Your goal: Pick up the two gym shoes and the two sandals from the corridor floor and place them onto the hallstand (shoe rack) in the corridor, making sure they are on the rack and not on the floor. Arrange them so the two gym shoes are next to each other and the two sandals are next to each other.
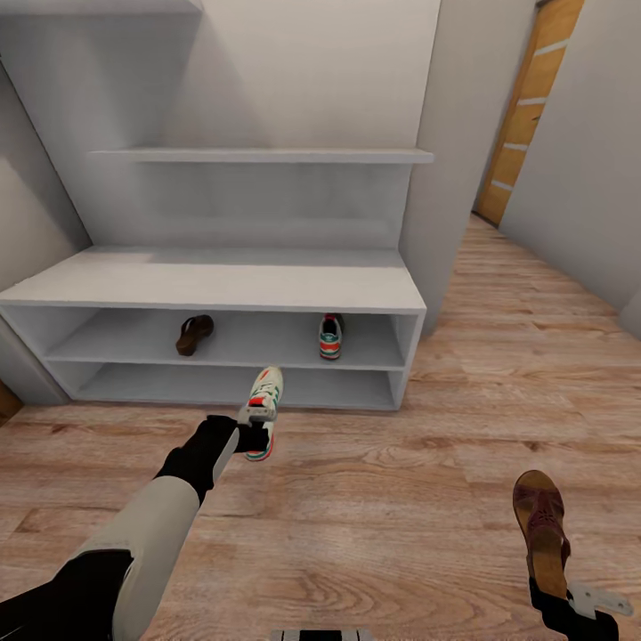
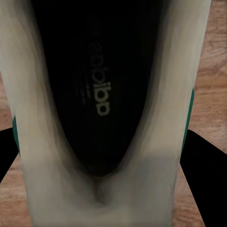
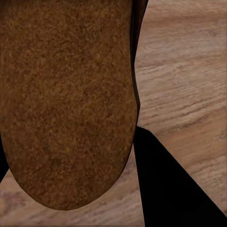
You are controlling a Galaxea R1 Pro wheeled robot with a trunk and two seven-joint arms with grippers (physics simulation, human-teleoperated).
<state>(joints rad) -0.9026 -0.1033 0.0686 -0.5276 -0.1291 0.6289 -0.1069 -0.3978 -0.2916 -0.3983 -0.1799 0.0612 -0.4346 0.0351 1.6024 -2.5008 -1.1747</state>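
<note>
White low-top gym shoe (image 1: 262, 411) with green stripes and red-orange patches is riding in the left gripper (image 1: 250, 437), clamped at the heel with its toe pointing ahead toward the low white-grey hallstand (image 1: 214, 283). The left wrist view is looking straight down into the shoe's dark insole (image 2: 94, 94). Beyond this gripper, on the rack's upper open shelf, its matching sneaker (image 1: 331, 336) is sitting off to the right, and a dark brown leather sandal (image 1: 193, 334) off to the left. The right gripper (image 1: 570, 604) is holding the second brown sandal (image 1: 540, 527) by its heel end, toe forward, above the wood-grain plank floor (image 1: 401, 499).

Risks from here: the shelf opening is looking low, so the raised toe could be catching the bench top's front edge and twisting out of the grip. Setting it down straight ahead would also be leaving the sneakers apart, or nudging the shelved sandal.
</note>
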